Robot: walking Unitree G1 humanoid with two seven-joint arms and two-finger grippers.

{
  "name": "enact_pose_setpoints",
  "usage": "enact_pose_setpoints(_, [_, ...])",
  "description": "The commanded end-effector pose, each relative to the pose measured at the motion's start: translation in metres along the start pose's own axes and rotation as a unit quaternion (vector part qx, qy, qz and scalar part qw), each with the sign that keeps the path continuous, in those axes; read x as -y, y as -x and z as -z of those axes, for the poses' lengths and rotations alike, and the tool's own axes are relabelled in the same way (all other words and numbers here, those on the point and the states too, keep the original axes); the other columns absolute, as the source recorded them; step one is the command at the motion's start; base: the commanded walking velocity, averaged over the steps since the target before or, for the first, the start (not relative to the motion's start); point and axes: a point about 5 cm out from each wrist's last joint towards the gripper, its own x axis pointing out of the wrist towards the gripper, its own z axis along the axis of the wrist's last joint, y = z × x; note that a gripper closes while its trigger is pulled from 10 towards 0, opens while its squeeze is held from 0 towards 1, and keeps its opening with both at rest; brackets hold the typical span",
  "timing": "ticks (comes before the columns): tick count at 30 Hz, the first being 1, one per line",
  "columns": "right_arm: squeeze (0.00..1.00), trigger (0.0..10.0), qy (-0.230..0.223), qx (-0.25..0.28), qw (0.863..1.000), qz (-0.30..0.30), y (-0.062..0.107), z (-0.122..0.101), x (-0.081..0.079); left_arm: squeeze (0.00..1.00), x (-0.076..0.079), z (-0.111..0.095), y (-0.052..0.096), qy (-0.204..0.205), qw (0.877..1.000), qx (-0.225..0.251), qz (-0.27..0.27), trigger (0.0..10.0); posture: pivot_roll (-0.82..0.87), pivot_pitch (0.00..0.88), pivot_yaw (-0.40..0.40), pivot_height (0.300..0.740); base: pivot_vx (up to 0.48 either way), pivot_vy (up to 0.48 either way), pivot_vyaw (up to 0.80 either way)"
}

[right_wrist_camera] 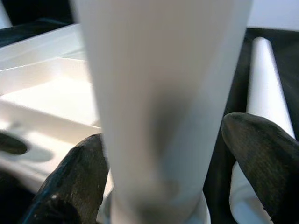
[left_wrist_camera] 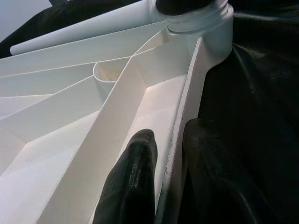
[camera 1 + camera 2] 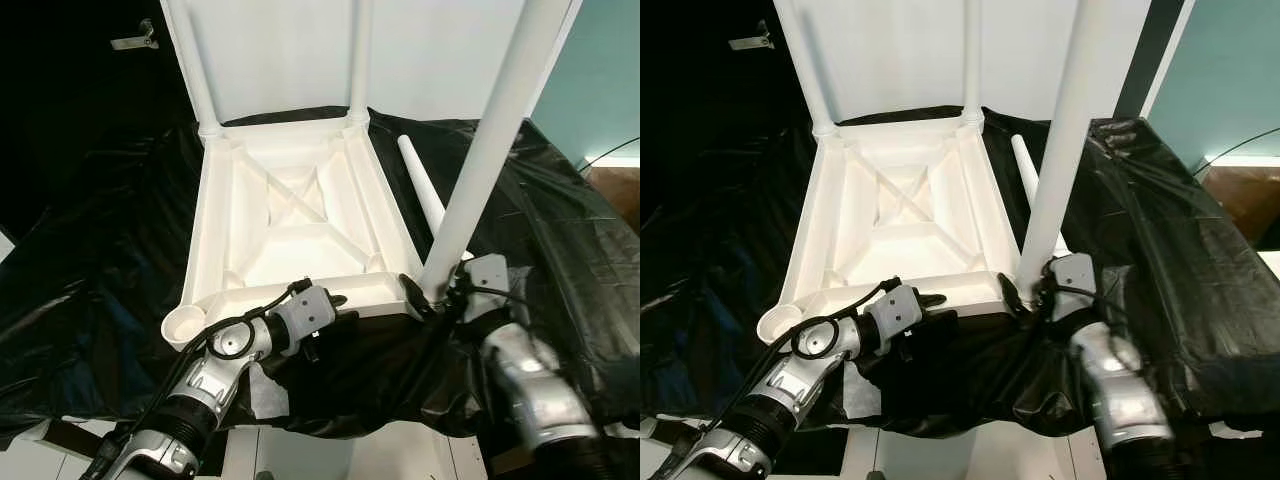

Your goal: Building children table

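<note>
A black plastic sheet (image 3: 90,290) covers the worktop, and on it lies the white children's table top (image 3: 290,225), upside down so its ribbed underside faces up. Two white legs (image 3: 190,65) stand upright in the far corner sockets, and a third leg (image 3: 490,140) rises from the near corner socket on the robot's right. The near corner socket (image 3: 183,323) on the robot's left is an open round cup. A fourth, loose leg (image 3: 422,185) lies on the sheet just beside the table top's right edge, behind the third leg. The left gripper (image 3: 335,305) is at the near rim of the table top; in the left wrist view its fingers (image 2: 131,184) pinch that rim, one inside the frame and one outside. The right gripper (image 3: 440,295) is at the base of the third leg; in the right wrist view its fingers (image 1: 74,179) sit on either side of the leg, closed around it just above the socket.
</note>
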Motion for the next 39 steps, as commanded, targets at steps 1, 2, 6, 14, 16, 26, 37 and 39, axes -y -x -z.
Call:
enact_pose_setpoints(1, [0.00, 10.0, -0.005, -0.002, 1.000, -0.029, -0.001, -0.001, -0.004, 0.00, 0.016, 0.018, 0.001, 0.018, 0.998, -0.042, 0.047, 10.0, -0.03, 0.012, 0.001, 0.740, 0.000, 0.000, 0.00])
enact_pose_setpoints(2, [0.00, 10.0, 0.002, -0.004, 0.998, -0.055, 0.000, -0.004, 0.000, 0.00, 0.015, 0.018, 0.001, 0.018, 0.998, -0.042, 0.047, 10.0, -0.03, 0.012, 0.002, 0.740, 0.000, 0.000, 0.00])
enact_pose_setpoints(6, [0.00, 10.0, 0.016, -0.009, 0.997, -0.077, -0.002, -0.008, 0.006, 0.00, 0.015, 0.018, 0.001, 0.018, 0.998, -0.042, 0.047, 10.0, -0.02, 0.013, 0.002, 0.740, 0.000, 0.000, 0.00])
enact_pose_setpoints(14, [0.00, 0.0, 0.034, -0.034, 0.992, -0.120, -0.001, -0.007, 0.011, 0.00, 0.016, 0.019, 0.004, 0.019, 0.998, -0.043, 0.046, 10.0, -0.01, 0.017, 0.005, 0.740, 0.000, 0.000, 0.00])
enact_pose_setpoints(16, [0.00, 0.0, 0.036, -0.046, 0.990, -0.129, 0.001, -0.002, 0.010, 0.00, 0.016, 0.019, 0.004, 0.019, 0.998, -0.043, 0.046, 10.0, -0.01, 0.018, 0.004, 0.740, 0.000, 0.000, 0.00])
enact_pose_setpoints(26, [0.00, 0.0, 0.035, -0.075, 0.988, -0.129, 0.004, 0.011, 0.002, 0.00, 0.017, 0.018, 0.003, 0.018, 0.998, -0.042, 0.048, 10.0, -0.02, 0.019, 0.004, 0.740, 0.000, 0.000, 0.00])
enact_pose_setpoints(37, [0.00, 0.0, -0.084, -0.056, 0.992, 0.070, -0.004, 0.033, -0.025, 0.00, 0.017, 0.018, 0.002, 0.016, 0.998, -0.042, 0.052, 10.0, -0.02, 0.019, 0.001, 0.740, 0.000, 0.000, 0.00])
enact_pose_setpoints(39, [0.00, 0.0, -0.099, -0.060, 0.988, 0.100, -0.004, 0.037, -0.027, 0.00, 0.016, 0.018, 0.002, 0.017, 0.998, -0.042, 0.051, 10.0, -0.02, 0.019, 0.001, 0.740, 0.000, 0.000, 0.00])
